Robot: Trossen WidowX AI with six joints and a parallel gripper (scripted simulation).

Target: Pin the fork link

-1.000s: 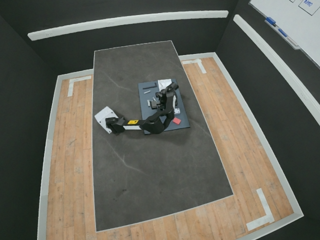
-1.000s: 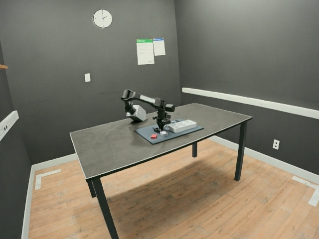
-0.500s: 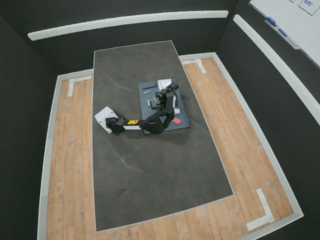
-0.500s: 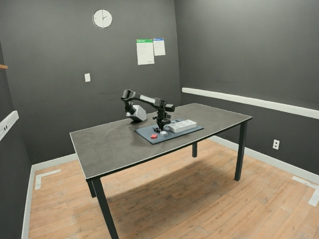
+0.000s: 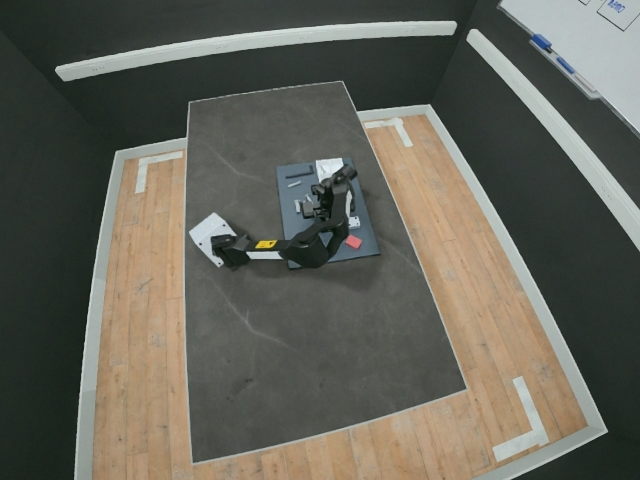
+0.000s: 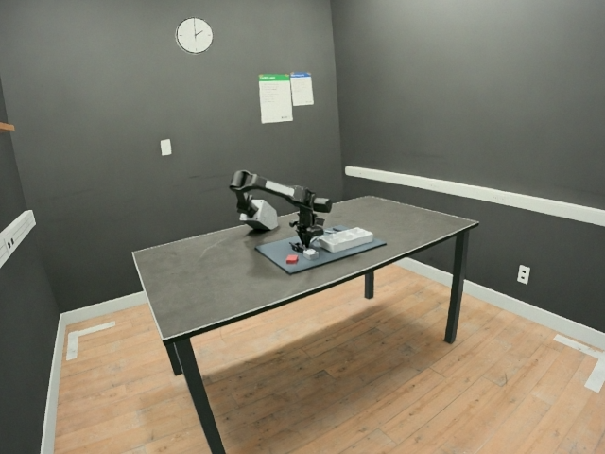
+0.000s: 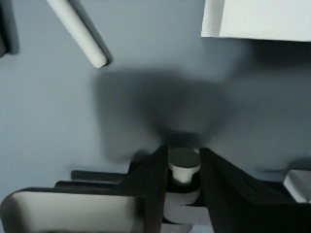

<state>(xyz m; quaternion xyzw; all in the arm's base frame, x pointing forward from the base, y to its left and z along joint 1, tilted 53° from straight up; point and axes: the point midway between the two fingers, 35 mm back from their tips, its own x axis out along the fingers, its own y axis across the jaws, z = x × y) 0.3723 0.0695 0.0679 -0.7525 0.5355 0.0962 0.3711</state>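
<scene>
From my wrist camera, I see my gripper [image 7: 183,153] clamped on the pale pin [image 7: 184,165], holding it just above the blue-grey mat [image 7: 49,121] on the table [image 6: 219,278]. A second loose pin [image 7: 78,31] lies nearby, the white parts box [image 7: 258,19] beyond.

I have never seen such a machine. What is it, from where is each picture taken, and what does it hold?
It is a black jointed robot arm fixed on a dark grey table. One picture looks down from the ceiling, one from across the room, and one from a camera at the wrist. On the table lies a blue-grey mat carrying a white parts box, a small red block, a loose pale rod and small metal parts. The gripper, two black fingers, is shut on a short pale pin with a darker flat head.
</scene>
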